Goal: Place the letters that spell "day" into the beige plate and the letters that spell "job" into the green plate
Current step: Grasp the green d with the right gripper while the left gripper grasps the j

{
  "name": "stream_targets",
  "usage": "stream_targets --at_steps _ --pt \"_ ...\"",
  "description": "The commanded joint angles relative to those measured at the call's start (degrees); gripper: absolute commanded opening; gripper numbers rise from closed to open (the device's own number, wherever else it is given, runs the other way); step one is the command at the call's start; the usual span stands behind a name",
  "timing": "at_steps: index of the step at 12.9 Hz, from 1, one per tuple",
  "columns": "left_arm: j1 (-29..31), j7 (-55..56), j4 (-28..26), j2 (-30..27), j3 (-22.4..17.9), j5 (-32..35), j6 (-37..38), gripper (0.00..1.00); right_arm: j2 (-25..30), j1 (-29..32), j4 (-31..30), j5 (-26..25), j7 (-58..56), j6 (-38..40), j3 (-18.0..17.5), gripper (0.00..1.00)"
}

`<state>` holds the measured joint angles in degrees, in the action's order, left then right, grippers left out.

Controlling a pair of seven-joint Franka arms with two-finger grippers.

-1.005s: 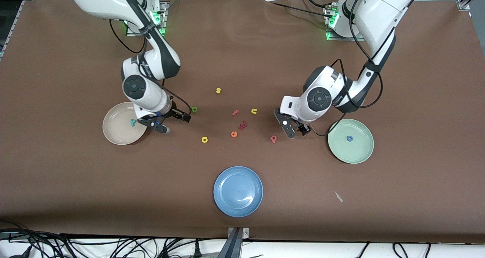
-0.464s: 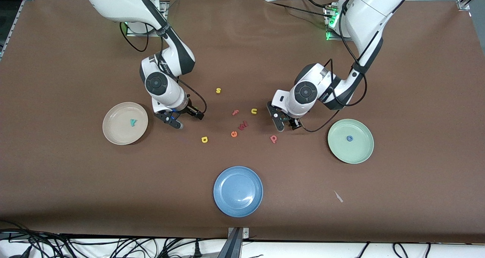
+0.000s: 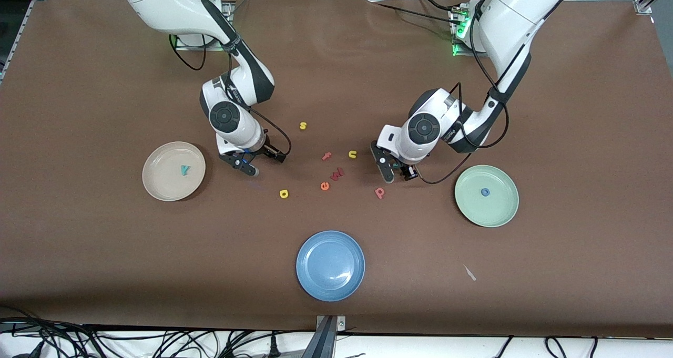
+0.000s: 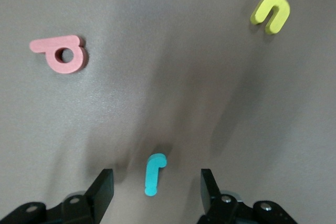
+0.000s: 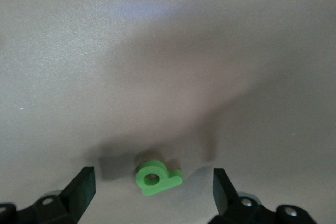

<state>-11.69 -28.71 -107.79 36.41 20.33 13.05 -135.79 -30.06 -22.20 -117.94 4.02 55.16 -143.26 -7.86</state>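
Right gripper (image 5: 152, 195) low over the bench, fingers apart, green d (image 5: 157, 178) lying between them untouched; left gripper (image 4: 156, 195) likewise spread around the teal j (image 4: 154, 173), with the salmon b (image 4: 61, 56) and yellow u (image 4: 271, 12) near it. Teal y (image 3: 184, 170) sits in the beige plate (image 3: 157, 187); blue o (image 3: 485, 192) in the green plate (image 3: 499, 213). Yellow a (image 3: 284, 193) lies loose on the bench; no readable labels apart from the letters.

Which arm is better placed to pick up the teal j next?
The left: its open left gripper straddles the teal j. The right gripper is over the green d.
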Motion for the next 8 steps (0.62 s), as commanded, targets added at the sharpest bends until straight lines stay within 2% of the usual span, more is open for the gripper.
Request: stream_targets --at_steps 1,5,6,8 --pt "-0.18 -0.65 0.39 0.42 -0.11 2.06 -0.53 0.69 0.09 -0.91 -0.54 0.46 0.47 -0.79 0.30 0.91" --pt "-0.26 -0.65 0.30 0.33 -0.11 2.06 -0.53 0.66 0.26 -1.00 -0.89 0.37 0.38 -0.62 0.30 0.77" --pt "-0.35 -0.74 0.39 0.42 -0.11 3.11 -0.53 0.60 0.52 -1.00 -1.32 0.37 0.38 -0.62 0.30 0.73" --pt "-0.27 -0.74 0.39 0.59 -0.11 5.75 -0.53 0.29 0.96 -1.00 -1.85 0.28 0.29 -0.53 0.30 0.65"
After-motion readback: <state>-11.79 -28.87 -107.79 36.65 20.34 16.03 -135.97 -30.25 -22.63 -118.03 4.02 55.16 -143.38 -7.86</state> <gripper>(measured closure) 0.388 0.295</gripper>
